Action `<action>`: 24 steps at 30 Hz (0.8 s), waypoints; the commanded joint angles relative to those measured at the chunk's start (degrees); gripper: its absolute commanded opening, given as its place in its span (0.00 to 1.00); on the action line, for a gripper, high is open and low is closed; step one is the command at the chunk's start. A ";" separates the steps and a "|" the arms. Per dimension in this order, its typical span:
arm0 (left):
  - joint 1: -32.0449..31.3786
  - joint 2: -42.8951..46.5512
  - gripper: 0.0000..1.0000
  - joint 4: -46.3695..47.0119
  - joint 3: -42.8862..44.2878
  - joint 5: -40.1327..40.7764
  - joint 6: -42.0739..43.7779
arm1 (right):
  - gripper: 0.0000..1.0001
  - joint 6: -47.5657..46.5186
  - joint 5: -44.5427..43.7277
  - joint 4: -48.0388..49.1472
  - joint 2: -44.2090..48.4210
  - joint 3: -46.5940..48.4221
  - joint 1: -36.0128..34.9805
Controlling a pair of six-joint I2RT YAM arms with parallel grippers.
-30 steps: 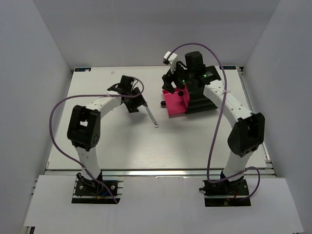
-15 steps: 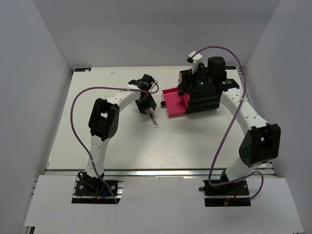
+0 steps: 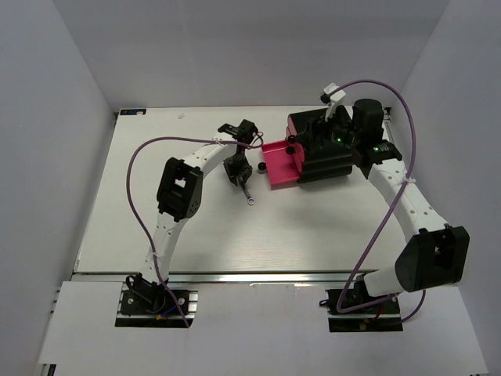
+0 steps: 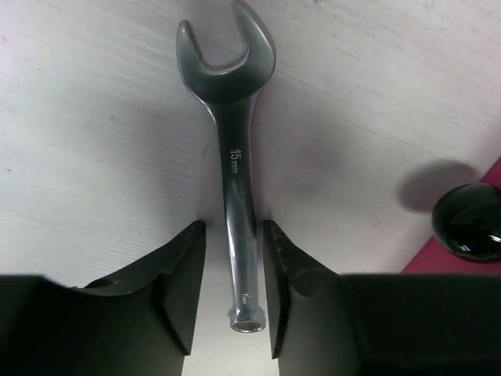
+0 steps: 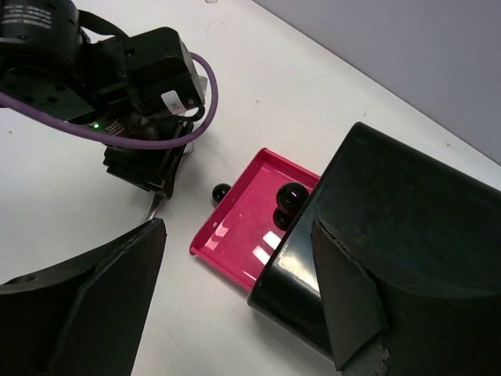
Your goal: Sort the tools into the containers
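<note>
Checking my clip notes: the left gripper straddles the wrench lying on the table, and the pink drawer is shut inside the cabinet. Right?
No: the pink drawer is pulled out of the cabinet, as the right wrist view shows. The left gripper does straddle the wrench on the table.

The top view looks steeply down from above and behind the arm bases (image 3: 153,301) (they sit at the bottom edge) and takes in the whole tabletop (image 3: 156,227) from afar. The left wrist camera hangs very close over the tabletop, facing straight down past the left end effector (image 4: 233,225) at lower centre; the wrench (image 4: 235,157) fills mid-frame. The right wrist camera looks down obliquely from higher up, past the right end effector (image 5: 237,227). It shares the pink drawer (image 5: 243,211) and black cabinet (image 5: 407,219) with the top view.
</note>
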State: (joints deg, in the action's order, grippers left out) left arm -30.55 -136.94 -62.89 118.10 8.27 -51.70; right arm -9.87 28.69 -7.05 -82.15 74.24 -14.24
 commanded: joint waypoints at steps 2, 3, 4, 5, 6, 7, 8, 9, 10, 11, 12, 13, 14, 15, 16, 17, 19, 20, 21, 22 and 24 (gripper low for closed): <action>-0.39 -5.08 0.42 -4.34 1.51 2.71 1.60 | 0.80 2.84 2.07 5.64 4.19 -2.86 0.97; -0.48 -5.35 0.40 -5.04 0.91 2.89 1.78 | 0.80 3.10 2.16 5.90 4.63 -3.39 1.23; -0.48 -5.44 0.35 -5.13 0.12 2.98 2.04 | 0.80 3.45 2.34 6.25 5.50 -4.18 1.49; -0.57 -5.35 0.33 -5.13 -0.94 3.06 2.39 | 0.80 3.71 2.60 6.43 5.86 -4.62 1.76; -0.57 -5.00 0.32 -4.44 -2.25 3.07 2.57 | 0.80 3.80 2.78 6.43 6.30 -4.98 2.19; -0.57 -4.82 0.31 -4.00 -5.22 2.98 2.83 | 0.80 4.06 2.95 8.17 7.00 -5.59 2.46; -0.57 -4.47 0.28 -3.64 -6.56 2.72 3.01 | 0.80 4.24 3.21 8.63 7.26 -5.68 2.64; -0.57 -4.21 0.26 -2.86 -7.70 2.63 3.27 | 0.80 4.42 3.30 8.72 7.44 -5.86 2.99; -0.57 -4.03 0.23 -2.50 -8.84 1.84 3.45 | 0.80 4.51 3.39 8.89 7.96 -5.95 3.08; -0.57 -4.03 0.14 -2.15 -10.34 1.57 3.71 | 0.80 4.59 3.65 9.07 8.14 -6.38 3.08; -0.57 -3.42 0.10 -0.84 -11.31 1.22 3.98 | 0.80 4.59 3.74 9.42 8.41 -6.56 3.16; -0.57 -2.81 0.05 0.13 -12.27 0.52 4.15 | 0.80 4.59 3.83 9.51 8.67 -6.65 3.17; -0.57 -2.11 0.00 1.18 -13.94 0.17 4.59 | 0.80 4.68 3.92 9.51 8.76 -6.82 3.08; -0.57 -1.23 0.00 3.11 -14.65 -0.01 4.68 | 0.80 4.68 3.92 9.51 8.67 -6.82 3.25; -0.57 0.87 0.00 4.08 -15.09 -0.19 4.86 | 0.80 4.68 4.01 9.51 8.93 -6.82 3.25; -0.57 2.19 0.00 5.05 -15.62 -0.36 5.47 | 0.80 4.68 4.01 9.42 8.85 -6.91 3.25; -0.57 6.05 0.00 7.60 -15.71 -0.28 6.17 | 0.80 4.68 4.10 9.42 9.11 -7.00 3.25; -0.57 7.29 0.00 8.31 -15.62 -0.10 6.96 | 0.80 4.68 4.18 9.42 9.11 -7.00 3.25; -0.57 8.35 0.00 9.53 -15.28 -0.10 7.40 | 0.80 4.68 4.27 9.42 9.03 -7.00 3.25; -0.57 10.01 0.00 10.07 -15.01 -0.10 7.84 | 0.80 4.86 4.27 9.51 9.02 -7.09 3.25; -0.57 11.08 0.00 11.21 -14.14 -1.06 9.51 | 0.80 5.03 4.45 9.60 8.85 -7.00 3.17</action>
State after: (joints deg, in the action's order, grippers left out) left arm -30.87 -128.92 -55.66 104.47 7.99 -44.95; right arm -5.72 31.97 -0.23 -74.70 67.59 -11.25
